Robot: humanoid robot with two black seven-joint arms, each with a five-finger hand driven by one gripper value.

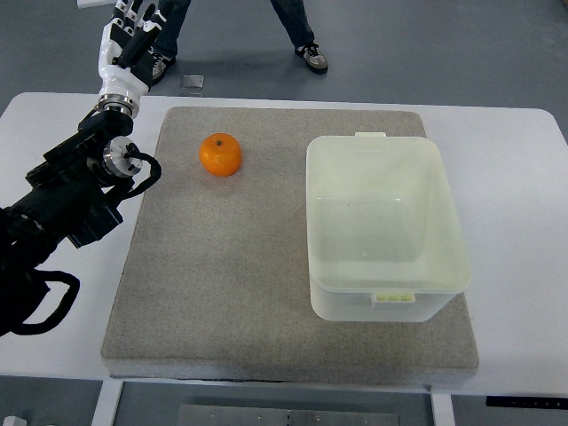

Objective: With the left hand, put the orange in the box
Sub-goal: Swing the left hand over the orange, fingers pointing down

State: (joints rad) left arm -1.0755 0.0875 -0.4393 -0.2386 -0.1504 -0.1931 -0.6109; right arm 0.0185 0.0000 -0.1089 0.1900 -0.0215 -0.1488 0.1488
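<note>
left hand point(131, 34): fingers spread, holding nothing, raised past the counter's far edge | round orange fruit point(220, 154): right of it, nearer | translucent pale plastic box point(385, 227): farther right

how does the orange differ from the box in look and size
The orange is small, round and bright orange; the box is far larger, rectangular and pale translucent. The orange is solid, the box open-topped and empty. Both sit apart on the grey mat, neither touched by the left hand.
</note>
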